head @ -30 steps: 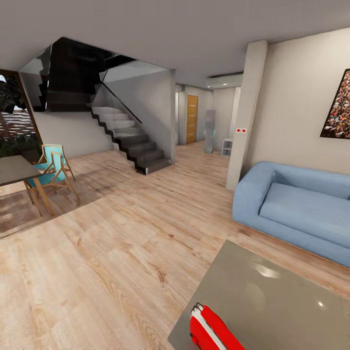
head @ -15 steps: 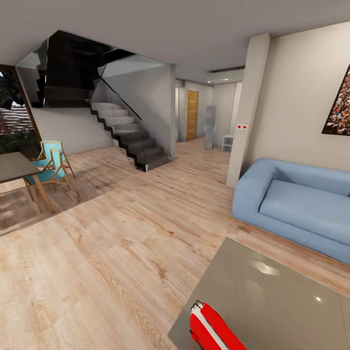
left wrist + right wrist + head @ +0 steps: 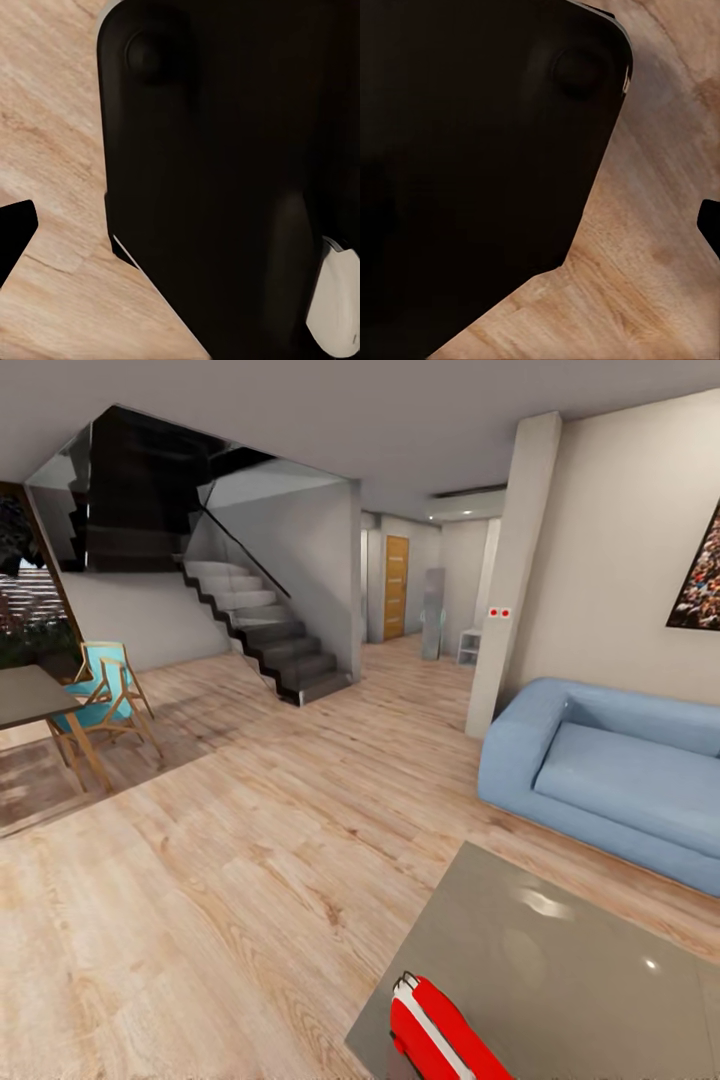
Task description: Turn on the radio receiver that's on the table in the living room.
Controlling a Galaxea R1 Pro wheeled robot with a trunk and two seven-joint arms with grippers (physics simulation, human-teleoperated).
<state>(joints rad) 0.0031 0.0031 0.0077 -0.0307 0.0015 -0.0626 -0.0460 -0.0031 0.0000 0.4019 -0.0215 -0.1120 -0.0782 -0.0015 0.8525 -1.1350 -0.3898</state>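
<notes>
**Radio in sight at the table's near corner**

The radio, red with a white stripe, lies on the table at its near corner, cut off by the head view's lower edge, so I judge the robot is not yet placed to reach it. One sofa stands beyond the table against the wall, one picture hangs above it, and two chairs sit beside a second, dark table across the floor. One staircase rises behind. Both wrist views look down past a dark body panel at planks, which suggests arms tucked for driving. Whether either gripper is spread or pressed together, I cannot tell.
</notes>
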